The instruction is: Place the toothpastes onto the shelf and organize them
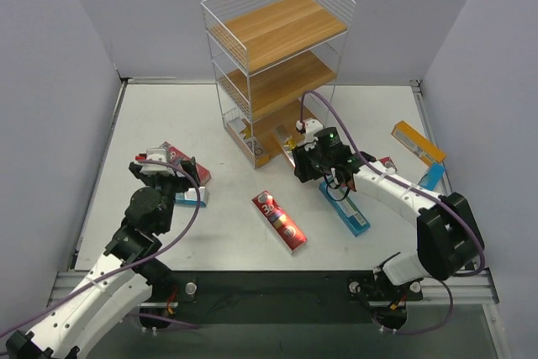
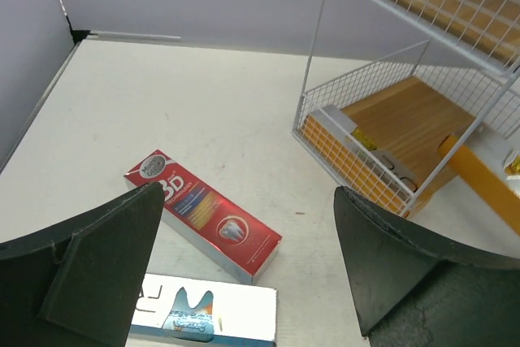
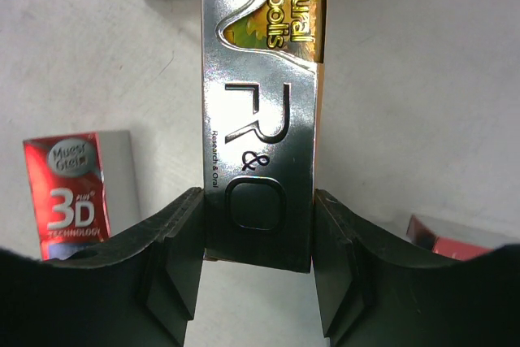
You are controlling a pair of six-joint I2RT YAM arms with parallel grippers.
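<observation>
Hung left pincer (image 2: 248, 201) wide open and empty above red 3D carton (image 2: 203, 215) and silver-blue carton (image 2: 203, 318), lower left of top view; presumably staged for next pick. Clamped orange-and-silver carton (image 3: 258, 79) by its long sides in right pincer (image 3: 258, 197), mid-frame, apparently for end-first feed into shelf (image 1: 277, 56) bottom tier. Saw spare cartons on table (image 1: 168, 115).

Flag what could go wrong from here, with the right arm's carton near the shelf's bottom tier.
1. The right gripper clamps the orange-and-silver carton near one end; its long free end could snag the shelf wire and twist loose.
2. An orange carton already lies in the bottom tier, so the incoming one might jam against it.
3. The open left gripper hangs over a red 3D carton beside a silver carton; closing now would catch neither.
</observation>
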